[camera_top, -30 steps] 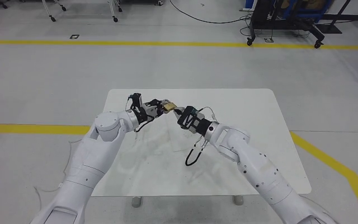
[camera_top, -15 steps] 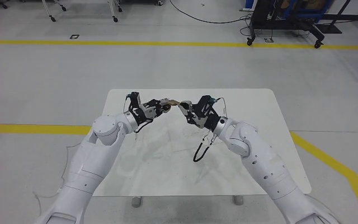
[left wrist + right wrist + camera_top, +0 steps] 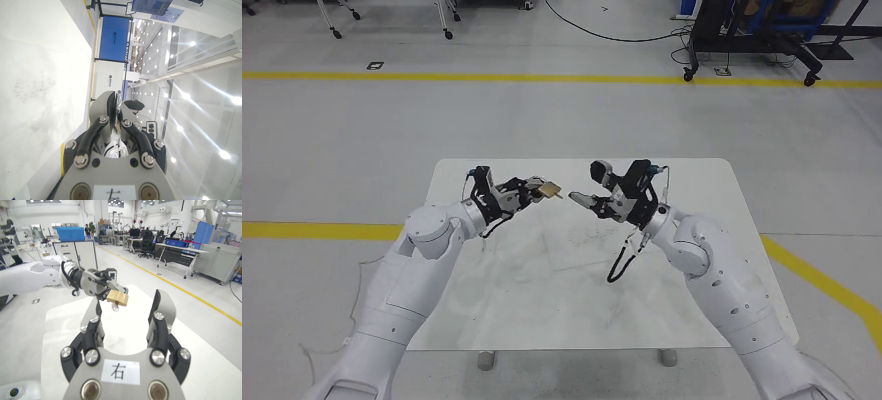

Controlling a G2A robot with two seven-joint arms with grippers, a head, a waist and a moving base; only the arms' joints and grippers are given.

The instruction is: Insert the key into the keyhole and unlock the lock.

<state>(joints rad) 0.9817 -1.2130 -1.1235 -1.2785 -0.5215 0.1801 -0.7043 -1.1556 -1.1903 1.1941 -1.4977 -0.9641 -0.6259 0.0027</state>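
The left jaws are clamping shut on the lock [image 3: 547,188] and holding it above the bench [image 3: 692,300], just left of centre in the upper half of the top view. In the right wrist view the lock is showing at centre frame, and the key [image 3: 115,307] is projecting from its lower face. The right jaws are standing wide open and gripping nothing. In the top view they are sitting to the right of the lock, clear of it.
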